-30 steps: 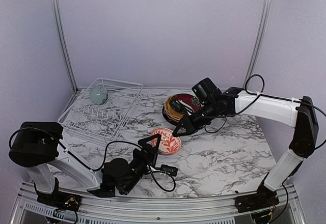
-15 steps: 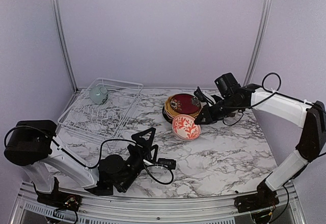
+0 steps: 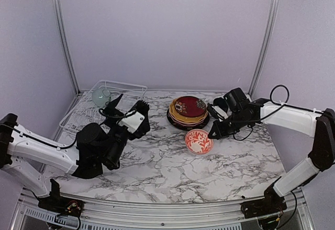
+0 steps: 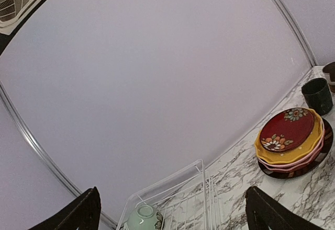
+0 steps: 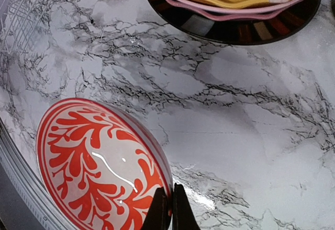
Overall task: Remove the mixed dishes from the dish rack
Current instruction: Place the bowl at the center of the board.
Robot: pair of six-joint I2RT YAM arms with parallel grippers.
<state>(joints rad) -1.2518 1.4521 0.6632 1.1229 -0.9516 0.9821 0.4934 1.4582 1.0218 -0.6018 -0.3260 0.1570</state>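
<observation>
The white wire dish rack [image 3: 86, 116] stands at the back left, with a pale green bowl [image 3: 101, 97] upside down in its far corner. My left gripper [image 3: 127, 104] hangs open by the rack's right side with nothing between its fingers; in the left wrist view the rack [image 4: 201, 196] and the green bowl [image 4: 142, 218] lie ahead of it. My right gripper [image 5: 166, 201] is shut on the rim of a red-and-white patterned bowl [image 5: 99, 162], held tilted low over the table [image 3: 199, 141] in front of the stacked plates [image 3: 188, 112].
The plate stack [image 4: 290, 136] has a dark red floral plate on top, then a scalloped yellow, a pink and a black one. A dark mug [image 4: 317, 95] stands to the right of it. The marble table [image 3: 172, 172] meets purple walls at the back.
My right gripper carried the patterned bowl rightward, from the table's middle to just in front of the plate stack. My left arm rose from the near edge toward the rack, jaws spread wide.
</observation>
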